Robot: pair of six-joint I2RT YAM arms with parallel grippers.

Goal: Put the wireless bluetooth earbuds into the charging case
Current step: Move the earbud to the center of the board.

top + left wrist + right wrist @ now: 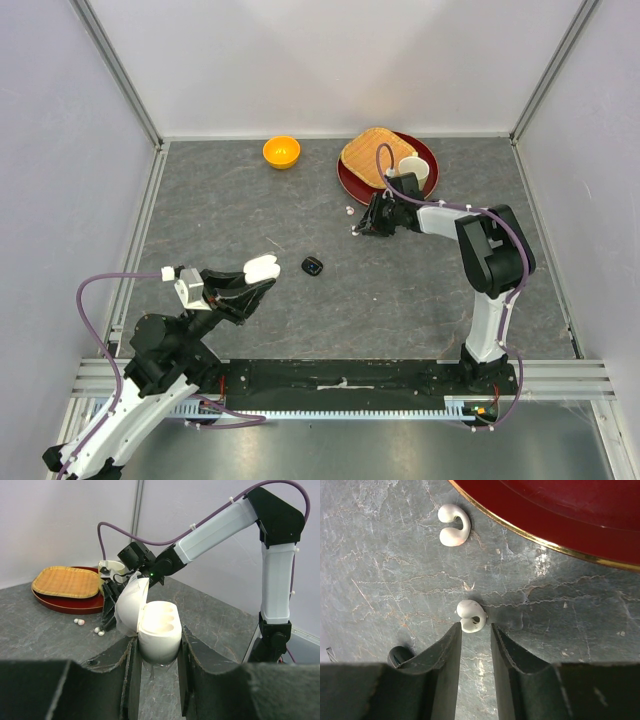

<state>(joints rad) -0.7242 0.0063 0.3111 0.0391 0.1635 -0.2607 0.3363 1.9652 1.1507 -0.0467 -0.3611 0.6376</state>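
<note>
Our right end effector, fingers apart, hovers with a white earbud on the tabletop just ahead of its tips, while our left end effector clamps the open charging case.

The red plate runs off the top and right edges of the right wrist view. There a small dark thing sits half hidden behind the right gripper. Seen from above, the black item near the middle of the table is too small to identify. The left gripper hides the base of the white case.
</note>
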